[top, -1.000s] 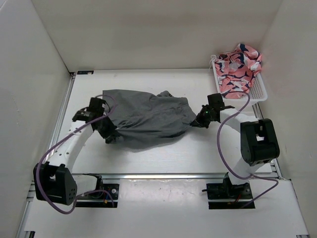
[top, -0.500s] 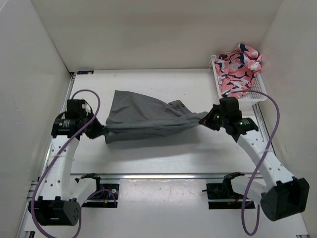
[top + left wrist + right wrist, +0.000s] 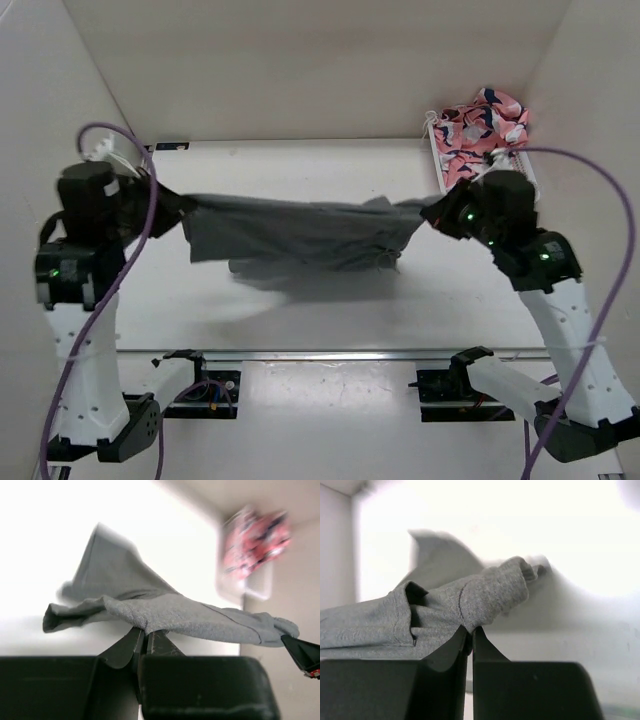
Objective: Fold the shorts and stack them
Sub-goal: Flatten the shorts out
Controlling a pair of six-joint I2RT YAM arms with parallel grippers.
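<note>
1. I have the dark grey shorts (image 3: pixel 300 235) strung out in a long band between my two arms, raised off the surface (image 3: pixel 320 320), which carries their shadow. The whole band sits left of the white basket (image 3: pixel 436 158), and its right end comes close to the basket's near-left corner.
2. The left jaws sit at the end of the shorts farthest from the basket. They are drawn in to a thin slit and pinch the edge of the grey cloth. In the left wrist view the fabric drapes across the tips and runs off toward the basket.
3. The right jaws sit at the end of the shorts nearest the basket, just in front of it. They are pressed together on a bunched fold of the same grey shorts. In the right wrist view a stitched hem and a rolled lump of cloth rest right on top of the tips.
4. Between the two grips the upper edge of the shorts runs nearly straight. The lower part sags, and the loose folds hang lowest in the half toward the basket.
5. The pink patterned shorts (image 3: pixel 482 128) lie heaped in the basket, piled above its rim on the far side. They are apart from the grey pair and from both jaws.
6. The left wrist view is smeared, so there the basket and the pink heap are only a blur.
</note>
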